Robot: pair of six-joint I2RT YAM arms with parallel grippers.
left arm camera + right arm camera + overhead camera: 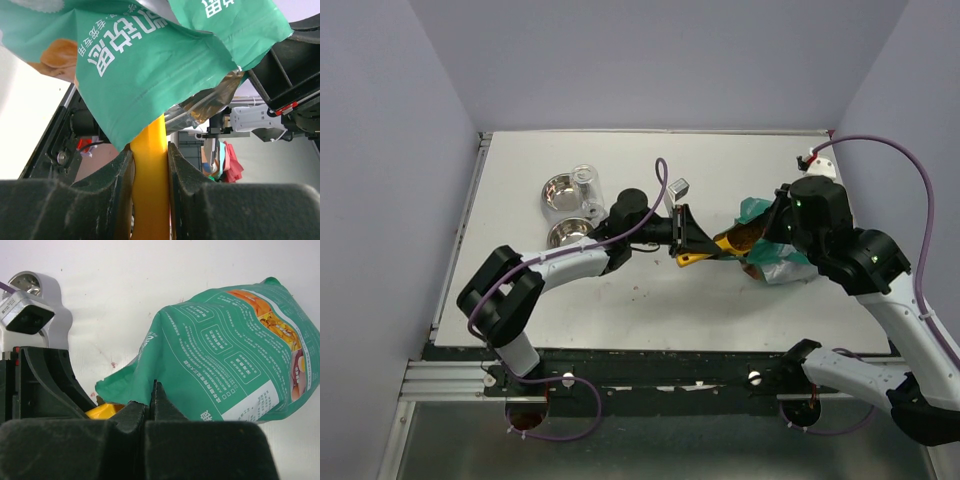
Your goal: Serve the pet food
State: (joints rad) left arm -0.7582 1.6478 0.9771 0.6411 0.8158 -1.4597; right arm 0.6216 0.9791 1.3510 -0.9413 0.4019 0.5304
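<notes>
The left tool (149, 156) clamps the orange scoop (150, 205) by its handle. The scoop's head sits in the mouth of the green bag (225, 350) (pet food inside), and the right tool (151, 399) pinches the bag's edge. Beyond, steel bowls (558, 192) stand on the bench (720, 310).

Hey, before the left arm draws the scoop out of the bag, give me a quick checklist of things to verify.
1. Left gripper shut on the orange scoop handle: ok.
2. Right gripper pinching the edge of the green bag: ok.
3. Scoop's head tucked under the bag's open flap: ok.
4. Pet food loaded in the scoop: ok.
5. Metal bowls sitting mouth up at the table's left: ok, though the left arm partly covers the nearer one.
</notes>
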